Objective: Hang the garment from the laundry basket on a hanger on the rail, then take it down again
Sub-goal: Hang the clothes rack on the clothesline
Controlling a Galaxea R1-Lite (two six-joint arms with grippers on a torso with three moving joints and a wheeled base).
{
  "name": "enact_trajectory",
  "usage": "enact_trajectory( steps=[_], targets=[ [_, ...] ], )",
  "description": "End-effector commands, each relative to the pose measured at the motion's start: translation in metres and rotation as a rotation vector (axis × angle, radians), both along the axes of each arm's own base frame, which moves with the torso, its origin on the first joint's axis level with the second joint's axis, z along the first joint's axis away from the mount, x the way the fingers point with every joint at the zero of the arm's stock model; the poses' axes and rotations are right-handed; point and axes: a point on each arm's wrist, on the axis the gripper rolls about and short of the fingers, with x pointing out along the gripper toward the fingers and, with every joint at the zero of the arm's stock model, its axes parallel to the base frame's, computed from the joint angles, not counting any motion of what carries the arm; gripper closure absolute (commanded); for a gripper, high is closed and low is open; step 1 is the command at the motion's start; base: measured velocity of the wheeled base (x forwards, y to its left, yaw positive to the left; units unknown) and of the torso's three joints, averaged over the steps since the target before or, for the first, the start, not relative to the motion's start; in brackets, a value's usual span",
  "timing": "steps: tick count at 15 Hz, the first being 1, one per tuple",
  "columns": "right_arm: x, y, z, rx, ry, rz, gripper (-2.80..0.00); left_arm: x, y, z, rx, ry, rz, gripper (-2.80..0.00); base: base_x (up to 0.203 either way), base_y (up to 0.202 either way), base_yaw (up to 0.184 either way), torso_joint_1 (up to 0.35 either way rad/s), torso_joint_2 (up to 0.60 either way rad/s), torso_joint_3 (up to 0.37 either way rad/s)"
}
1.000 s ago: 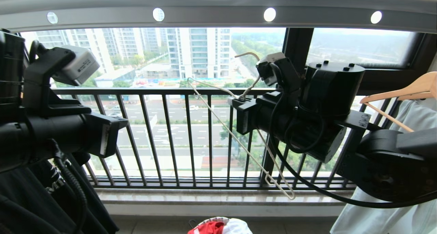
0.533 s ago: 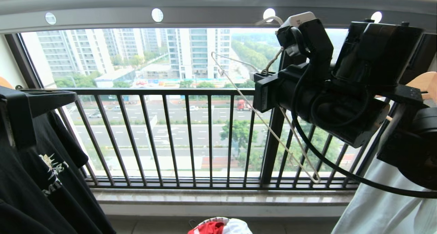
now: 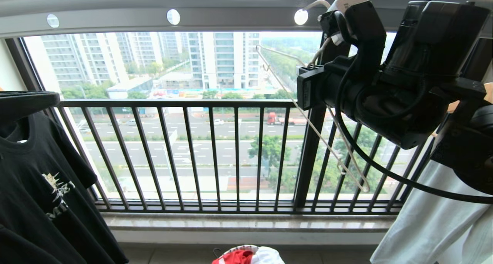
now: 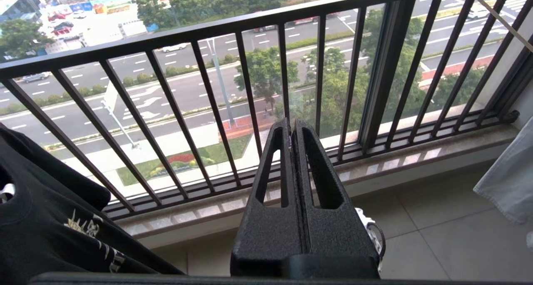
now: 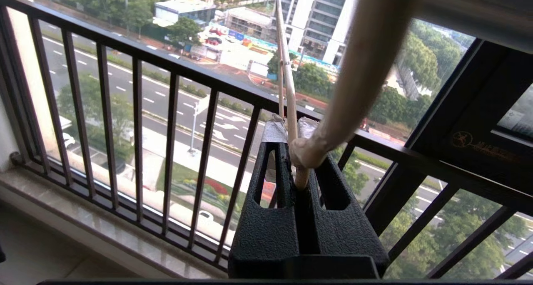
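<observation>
My right gripper (image 3: 305, 87) is raised high at the right, shut on the twisted neck of the cream wire hanger (image 3: 308, 119). The hanger's hook (image 3: 315, 4) is up against the grey rail (image 3: 231, 13), close to one of its white holes; I cannot tell whether it rests on the rail. In the right wrist view the neck (image 5: 358, 68) sits between the taped fingertips of the right gripper (image 5: 291, 129). The red garment (image 3: 235, 257) lies in the laundry basket (image 3: 231, 250) on the floor at the bottom edge. My left gripper (image 4: 291, 125) is shut and empty, at mid-height at the left edge.
A black T-shirt (image 3: 38, 187) hangs at the left and a white shirt (image 3: 431, 225) at the right, below a wooden hanger (image 3: 489, 92). The black barred railing (image 3: 192, 152) and stone sill (image 3: 246, 223) run across behind.
My right gripper has lifted the hanger up and to the right, bringing its hook to the rail. My left arm has moved almost out of the head view.
</observation>
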Motion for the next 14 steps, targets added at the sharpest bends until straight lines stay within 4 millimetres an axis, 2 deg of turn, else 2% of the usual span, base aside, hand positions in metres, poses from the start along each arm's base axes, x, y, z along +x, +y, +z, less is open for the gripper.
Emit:
enact_trajectory(
  steps=[1, 6, 14],
  targets=[
    [0.005, -0.002, 0.000, -0.002, 0.000, -0.017, 0.00, -0.003, 0.002, 0.001, -0.004, -0.009, 0.001, 0.00, 0.000, 0.000, 0.000, 0.000, 0.00, 0.000],
    [0.027, -0.008, -0.009, -0.038, 0.014, -0.072, 0.00, -0.006, 0.004, 0.003, -0.010, -0.021, 0.001, 0.00, 0.000, 0.000, 0.000, 0.000, 0.00, 0.000],
    [0.041, 0.002, -0.003, -0.057, 0.008, -0.073, 0.00, -0.007, 0.004, 0.003, -0.010, -0.024, -0.003, 0.00, 0.000, 0.000, 0.000, 0.000, 0.00, 0.000]
  ],
)
